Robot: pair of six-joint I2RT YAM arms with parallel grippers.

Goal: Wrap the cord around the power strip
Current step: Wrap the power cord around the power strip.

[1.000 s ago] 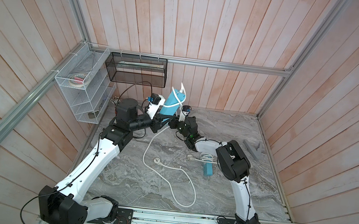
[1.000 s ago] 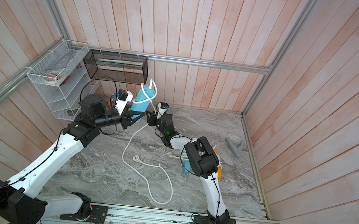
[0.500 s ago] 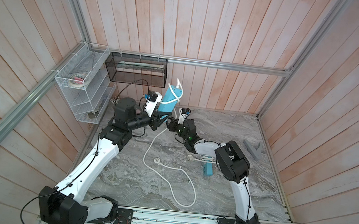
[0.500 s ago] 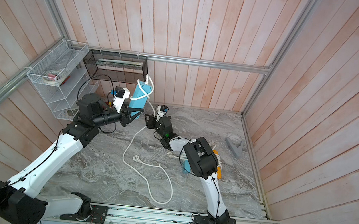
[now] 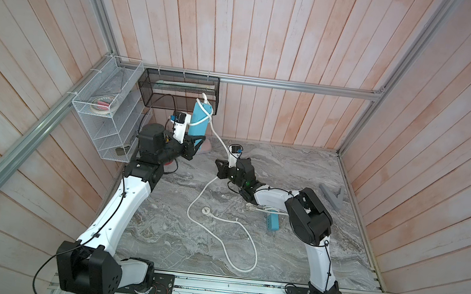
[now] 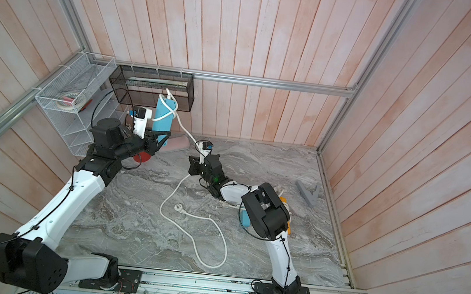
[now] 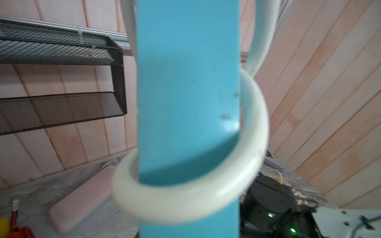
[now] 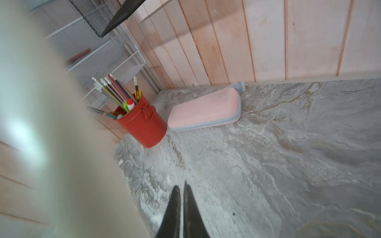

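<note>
Two blue power strips: raised strip, table strip. Two white cords: trailing cord, second cord. Two wall racks: white rack, black rack. One red pencil cup, one pink case, one grey V-piece.

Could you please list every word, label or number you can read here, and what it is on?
No text can be read.
Blue power strip: plain face, no markings.
Flat item in the black mesh basket: possible label, too small to read.
Pencils in the red cup: print too blurred.
</note>
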